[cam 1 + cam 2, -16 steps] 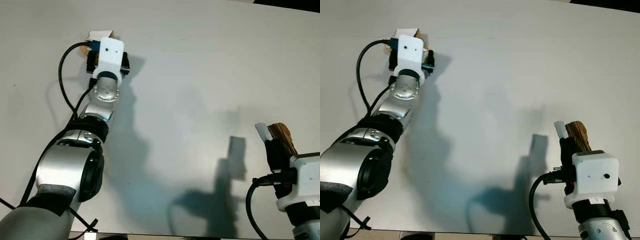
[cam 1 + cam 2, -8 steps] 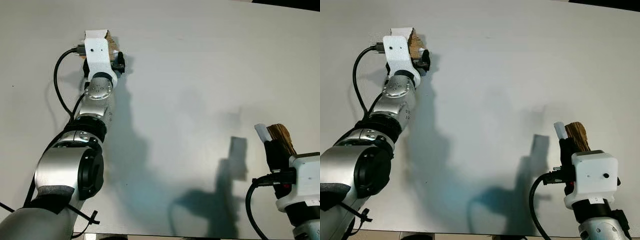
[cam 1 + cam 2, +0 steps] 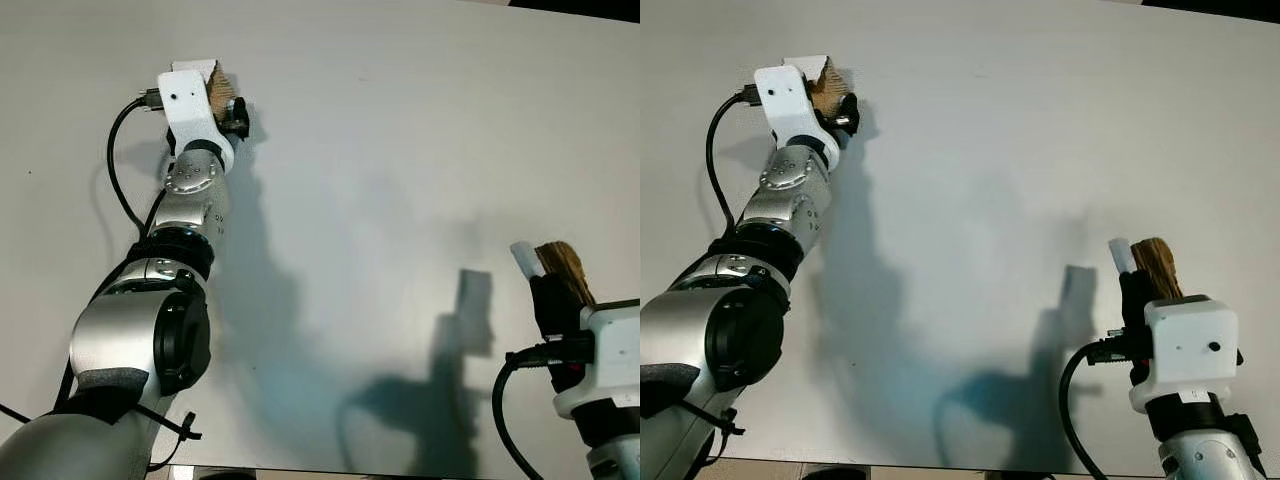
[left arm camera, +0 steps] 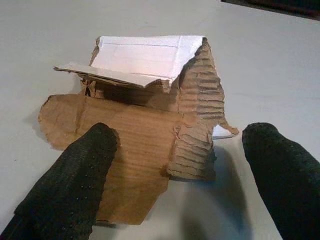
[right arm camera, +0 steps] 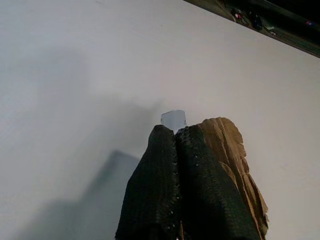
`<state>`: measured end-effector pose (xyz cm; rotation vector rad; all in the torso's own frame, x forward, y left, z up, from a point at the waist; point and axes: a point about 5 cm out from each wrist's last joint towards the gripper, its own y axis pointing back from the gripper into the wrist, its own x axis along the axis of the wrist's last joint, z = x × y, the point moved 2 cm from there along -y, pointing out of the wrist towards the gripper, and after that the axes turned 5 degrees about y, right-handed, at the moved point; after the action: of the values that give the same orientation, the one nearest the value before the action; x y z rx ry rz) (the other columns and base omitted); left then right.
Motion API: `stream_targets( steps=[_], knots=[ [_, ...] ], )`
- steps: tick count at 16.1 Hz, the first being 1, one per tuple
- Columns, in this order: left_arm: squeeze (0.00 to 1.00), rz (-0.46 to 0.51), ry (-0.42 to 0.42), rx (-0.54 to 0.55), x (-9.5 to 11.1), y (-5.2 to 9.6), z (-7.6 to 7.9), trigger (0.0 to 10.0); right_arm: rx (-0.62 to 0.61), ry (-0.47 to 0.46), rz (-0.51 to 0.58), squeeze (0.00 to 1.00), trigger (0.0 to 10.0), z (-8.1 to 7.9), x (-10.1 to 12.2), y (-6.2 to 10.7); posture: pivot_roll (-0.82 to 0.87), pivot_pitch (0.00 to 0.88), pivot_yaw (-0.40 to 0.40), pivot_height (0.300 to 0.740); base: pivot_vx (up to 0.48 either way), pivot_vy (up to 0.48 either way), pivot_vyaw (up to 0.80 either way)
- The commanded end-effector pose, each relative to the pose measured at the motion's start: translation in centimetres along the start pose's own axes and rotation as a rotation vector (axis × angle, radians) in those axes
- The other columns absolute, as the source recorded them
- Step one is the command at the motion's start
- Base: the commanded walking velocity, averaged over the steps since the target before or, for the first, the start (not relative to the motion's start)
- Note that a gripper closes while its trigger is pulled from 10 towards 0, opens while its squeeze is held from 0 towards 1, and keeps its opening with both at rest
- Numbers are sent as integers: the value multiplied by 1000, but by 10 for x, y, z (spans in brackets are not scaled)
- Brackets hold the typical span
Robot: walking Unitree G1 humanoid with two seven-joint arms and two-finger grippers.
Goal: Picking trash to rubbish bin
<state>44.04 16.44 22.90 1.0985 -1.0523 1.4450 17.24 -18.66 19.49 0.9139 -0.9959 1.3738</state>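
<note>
Left hand [image 4: 175, 165]: reaching across the white bench [image 3: 400, 150], fingers spread wide around a torn brown-and-white corrugated cardboard scrap [image 4: 150, 125] (not gripping yet).
Right hand [image 5: 187, 175]: clamping a small brown cardboard piece [image 5: 235, 155].
Progress: one piece in hand, one waiting; binning undone.

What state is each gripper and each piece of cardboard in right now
left gripper: open, fingers either side of the torn cardboard, not closed on it
torn cardboard: lying on the white table, crumpled, white-faced flap up
right gripper: shut on a cardboard scrap
cardboard scrap: held off the table
</note>
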Motion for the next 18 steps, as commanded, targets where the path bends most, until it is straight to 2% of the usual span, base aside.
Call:
stream_targets(
  steps=[1, 7, 11, 16, 18],
  knots=[
    [0, -345, 52, 74, -86, 26, -21, 10000, -8, 14, -18, 0, 10000, 4, -2, 2, -202, 410, -94, 740, 0, 0, 0],
    [0, -395, 125, 86, -105, 36, -33, 10000, 5, 15, -1, 0, 10000, 6, -3, -6, -162, 401, -97, 740, 0, 0, 0],
    [0, -366, 134, 65, -98, 32, -35, 10000, 22, 13, 9, 0, 10000, 5, -4, -12, -129, 398, -100, 740, 0, 0, 0],
    [0, -393, 141, 3, -106, 38, -33, 10000, 36, 9, 15, 0, 10000, 4, -6, -17, -101, 391, -95, 740, 0, 0, 0],
    [0, -378, 143, -37, -103, 36, -29, 10000, 38, 9, 17, 0, 10000, 5, -7, -19, -91, 383, -95, 740, 0, 0, 0]
  ],
)
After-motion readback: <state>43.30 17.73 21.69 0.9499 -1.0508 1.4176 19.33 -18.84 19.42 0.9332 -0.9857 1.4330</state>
